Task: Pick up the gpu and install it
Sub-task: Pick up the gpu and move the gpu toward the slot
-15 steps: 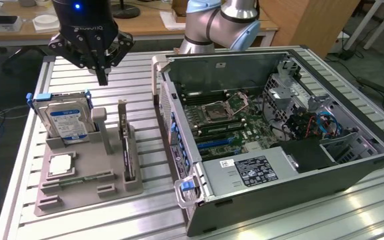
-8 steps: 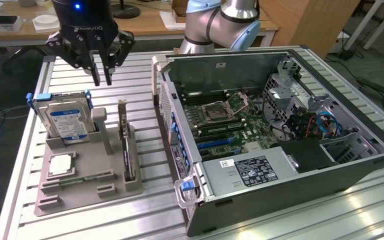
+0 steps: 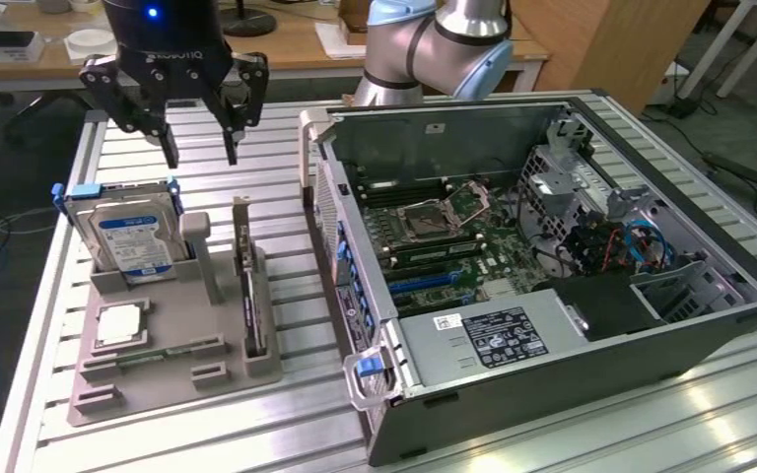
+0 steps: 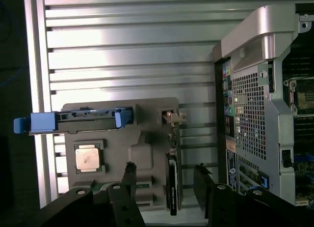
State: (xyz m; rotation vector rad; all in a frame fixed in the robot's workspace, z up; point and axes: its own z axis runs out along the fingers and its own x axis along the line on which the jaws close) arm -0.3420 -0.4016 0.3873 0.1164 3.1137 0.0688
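Hovering high over the parts holder [image 3: 155,379], the gripper [image 3: 201,156] has its 2 fingers [image 4: 128,175] spread wide apart with nothing between them: empty-handed, no contact with anything.

And there's the gpu [image 3: 249,301]. It stands on its edge in a slot along the holder's side nearest the computer case [image 3: 589,325], with its silver bracket [image 3: 240,229] poking up at the far end. It hasn't been lifted and sits apart from the case.

From the exterior view, the card lies below the gripper and a little toward the exterior view's right, nearer the camera. Its long axis runs away from the camera, roughly parallel to the case's side wall.

The wrist view makes the line-up clearer. The gpu [image 4: 171,185] shows as a thin dark strip, edge-on, falling between the 2 fingertips, closer to the one on the case side. Its long axis runs across the line joining them, so I'd judge the jaws face the card's flat sides, not its ends.

The hard drive [image 3: 133,241] with its blue label stands just beside it in the same holder, well off the line between the fingers. With only 1 arm here, there's no question of which is nearer.
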